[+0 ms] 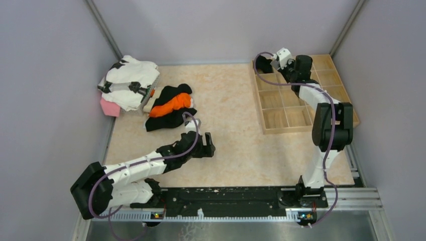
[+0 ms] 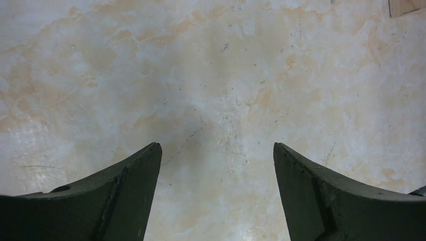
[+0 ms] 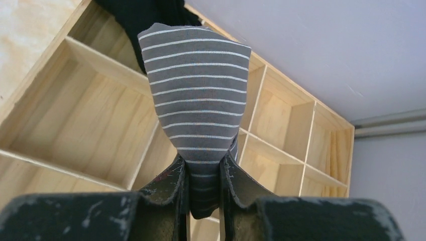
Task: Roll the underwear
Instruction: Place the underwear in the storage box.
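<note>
Right arm [image 1: 329, 108] is reaching over the wooden tray [image 1: 275, 118] to its far-left corner, elbow cocked high; right gripper [image 3: 203, 168] is clamping the grey striped underwear [image 3: 196, 95] above the compartments; black underwear [image 3: 145, 15] is sitting in the corner compartment just beyond; left arm [image 1: 135, 168] is lying low, left gripper [image 2: 217, 145] splayed wide over the bench [image 2: 211, 75], holding nothing.

Left gripper [image 2: 217, 145] gapes wide — right gripper [image 3: 203, 161] clamped, arm seemingly outstretched.

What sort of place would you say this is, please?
Probably a robot test cell for sorting laundry: plain walls box in a tabletop, clothes lie piled, and grey striped underwear is held over a wooden compartment tray.
</note>
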### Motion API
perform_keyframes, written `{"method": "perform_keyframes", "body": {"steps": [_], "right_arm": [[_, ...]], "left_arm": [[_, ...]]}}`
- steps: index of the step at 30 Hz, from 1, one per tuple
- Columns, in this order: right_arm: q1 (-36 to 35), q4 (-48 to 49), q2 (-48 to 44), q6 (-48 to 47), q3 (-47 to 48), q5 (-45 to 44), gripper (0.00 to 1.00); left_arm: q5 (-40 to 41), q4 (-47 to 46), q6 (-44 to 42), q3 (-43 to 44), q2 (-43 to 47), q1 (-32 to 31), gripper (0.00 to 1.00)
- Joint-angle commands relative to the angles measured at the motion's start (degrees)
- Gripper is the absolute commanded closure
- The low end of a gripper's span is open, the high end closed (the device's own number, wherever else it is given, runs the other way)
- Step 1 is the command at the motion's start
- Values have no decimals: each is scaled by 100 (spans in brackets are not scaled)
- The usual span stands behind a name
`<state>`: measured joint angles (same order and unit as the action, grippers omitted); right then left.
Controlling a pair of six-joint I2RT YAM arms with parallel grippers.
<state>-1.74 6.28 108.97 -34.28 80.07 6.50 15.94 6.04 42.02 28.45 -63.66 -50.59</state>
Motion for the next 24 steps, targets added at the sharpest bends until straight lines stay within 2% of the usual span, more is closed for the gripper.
{"method": "perform_keyframes", "body": {"steps": [1, 8, 16, 24], "right_arm": [[-33, 180, 115, -941, 377, 612, 100], [-162, 189, 495, -1301, 470, 688, 100], [-431, -383, 1013, -1966, 892, 230, 100], [-502, -1046, 1090, -2100, 1062, 473, 100]], "left_arm": [[-45, -313, -116, 91, -82, 103, 12], [-55, -297, -128, 133, -156, 159, 12], [-73, -256, -203, 143, -213, 249, 12], [-105, -264, -250, 109, -194, 312, 12]]}}
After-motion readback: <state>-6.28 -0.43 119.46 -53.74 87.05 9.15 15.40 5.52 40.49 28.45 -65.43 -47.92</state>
